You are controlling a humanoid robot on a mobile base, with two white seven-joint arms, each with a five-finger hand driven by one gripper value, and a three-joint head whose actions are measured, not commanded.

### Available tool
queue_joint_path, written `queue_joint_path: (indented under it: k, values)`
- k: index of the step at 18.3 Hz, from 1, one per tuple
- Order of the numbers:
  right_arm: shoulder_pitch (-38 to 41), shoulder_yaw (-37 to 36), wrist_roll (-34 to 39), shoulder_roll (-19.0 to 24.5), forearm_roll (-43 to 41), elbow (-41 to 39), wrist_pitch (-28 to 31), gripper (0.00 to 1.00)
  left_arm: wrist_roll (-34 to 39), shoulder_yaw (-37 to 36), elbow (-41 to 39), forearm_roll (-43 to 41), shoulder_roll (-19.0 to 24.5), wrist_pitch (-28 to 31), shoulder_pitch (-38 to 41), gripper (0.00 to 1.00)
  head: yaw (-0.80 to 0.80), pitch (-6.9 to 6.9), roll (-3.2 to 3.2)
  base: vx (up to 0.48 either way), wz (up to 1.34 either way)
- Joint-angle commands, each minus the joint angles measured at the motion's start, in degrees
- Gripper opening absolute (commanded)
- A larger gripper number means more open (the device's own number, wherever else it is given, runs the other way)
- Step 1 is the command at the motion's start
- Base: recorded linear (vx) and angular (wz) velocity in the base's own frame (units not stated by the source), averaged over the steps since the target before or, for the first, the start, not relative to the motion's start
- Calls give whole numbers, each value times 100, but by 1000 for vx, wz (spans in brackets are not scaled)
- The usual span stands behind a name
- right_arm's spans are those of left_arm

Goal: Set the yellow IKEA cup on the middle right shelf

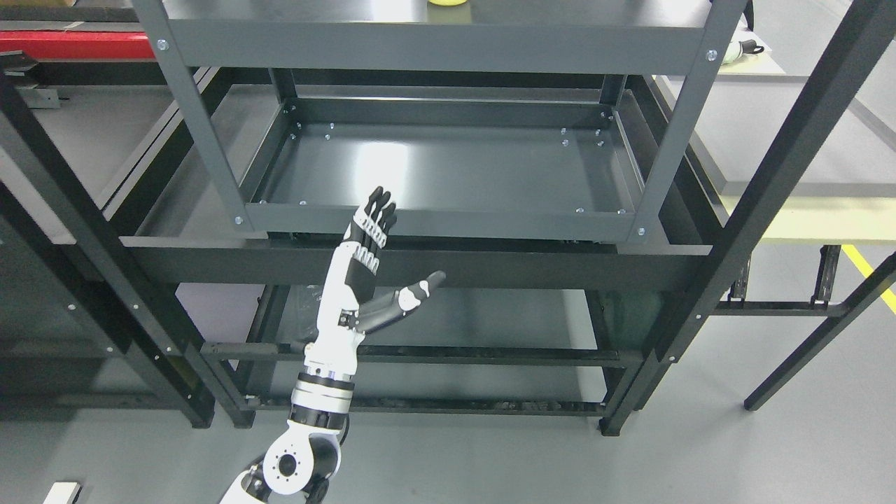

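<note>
A yellow cup [448, 3] shows only as a sliver at the top edge, standing on the upper shelf board of the dark metal rack [434, 49]. Below it lies the middle shelf tray [448, 168], bare grey metal. My left hand [381, 245] is raised in front of the rack's front rail, below the middle shelf's near left part. Its fingers are stretched straight up, the thumb sticks out to the right, and it holds nothing. It is far below the cup. My right hand does not show.
Dark uprights [679, 126] frame the shelf opening. A second black frame [784, 161] slants at the right, with a pale table [805, 210] behind it. Another rack [63, 210] stands at the left. Grey floor [532, 462] lies below.
</note>
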Motion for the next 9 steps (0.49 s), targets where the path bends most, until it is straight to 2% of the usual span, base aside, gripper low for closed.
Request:
queue_joint_path:
  k: [1,6,9]
  values:
    - [79,97,-5,-100,-141,0,-1,99,2,767,233,-34,136,727,731,99,0,0,0,-197,41]
    - [79,97,-5,-100,-141,0,-1,99,-7,1084,163,-43,486,1089,1233,99,0,0,0,-177,98]
    - [79,97,-5,-100,-141,0,-1,99,-24,1417,-91,-34,505,1037,1312,99,0,0,0,-153,207]
